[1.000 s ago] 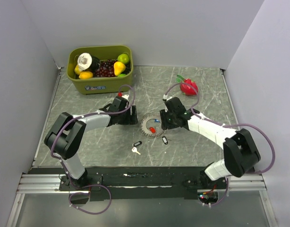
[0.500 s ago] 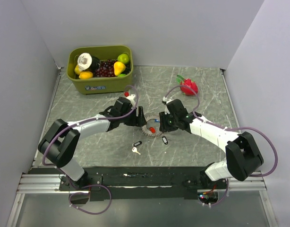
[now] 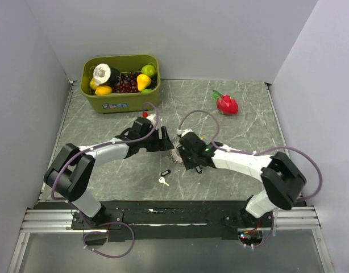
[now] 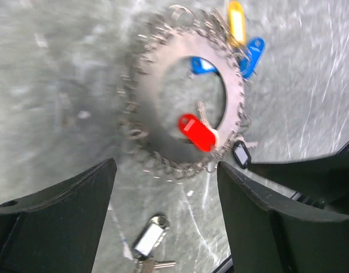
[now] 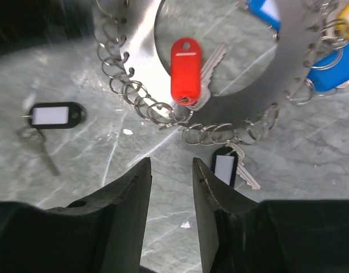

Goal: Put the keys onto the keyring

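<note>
The keyring is a flat metal disc (image 4: 146, 108) rimmed with small split rings; it lies on the marble table between both grippers. A red-tagged key (image 5: 186, 68) hangs in its centre hole, and blue tags (image 4: 251, 54) and a yellow tag (image 4: 236, 20) sit on its far rim. A black-tagged key (image 5: 224, 169) lies at its near rim. A loose black-tagged key (image 3: 165, 173) with a pale key beside it lies nearer the arms, also in the left wrist view (image 4: 149, 239). My left gripper (image 3: 166, 138) is wide open and empty beside the disc. My right gripper (image 3: 187, 157) hovers over the disc's near edge, jaws narrowly apart and empty.
A green bin (image 3: 120, 102) with toy fruit stands at the back left. A red toy fruit (image 3: 227, 104) lies at the back right. Grey walls close in the table on the left, the back and the right.
My right gripper has swung left and nearer, now covering most of the disc in the top view. My left gripper has risen and moved slightly to the right.
</note>
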Controlling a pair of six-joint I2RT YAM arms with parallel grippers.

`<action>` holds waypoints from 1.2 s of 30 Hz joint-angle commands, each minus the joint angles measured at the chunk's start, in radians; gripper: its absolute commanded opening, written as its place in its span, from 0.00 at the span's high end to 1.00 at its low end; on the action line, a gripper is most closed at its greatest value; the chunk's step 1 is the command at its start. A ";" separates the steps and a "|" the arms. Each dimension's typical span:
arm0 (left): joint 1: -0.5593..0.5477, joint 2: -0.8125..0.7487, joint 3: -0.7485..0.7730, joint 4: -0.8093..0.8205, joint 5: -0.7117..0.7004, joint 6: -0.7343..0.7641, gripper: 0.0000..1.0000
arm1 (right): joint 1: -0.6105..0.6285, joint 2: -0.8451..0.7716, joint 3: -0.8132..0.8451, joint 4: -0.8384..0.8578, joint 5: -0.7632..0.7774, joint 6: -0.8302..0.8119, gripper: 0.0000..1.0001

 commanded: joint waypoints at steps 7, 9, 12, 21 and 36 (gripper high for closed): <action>0.087 -0.008 -0.045 0.041 0.088 -0.045 0.21 | 0.147 0.195 0.148 -0.113 0.319 0.042 0.62; 0.087 -0.008 -0.049 0.045 0.088 -0.045 0.21 | 0.150 0.218 0.157 -0.124 0.333 0.052 0.64; 0.089 -0.004 -0.049 0.046 0.086 -0.045 0.21 | 0.150 0.229 0.159 -0.116 0.338 0.055 0.66; 0.087 0.002 -0.040 0.034 0.086 -0.031 0.22 | 0.150 0.246 0.148 -0.082 0.341 0.056 0.72; 0.089 0.002 -0.052 0.038 0.080 -0.033 0.22 | 0.147 0.312 0.167 -0.070 0.364 0.065 0.76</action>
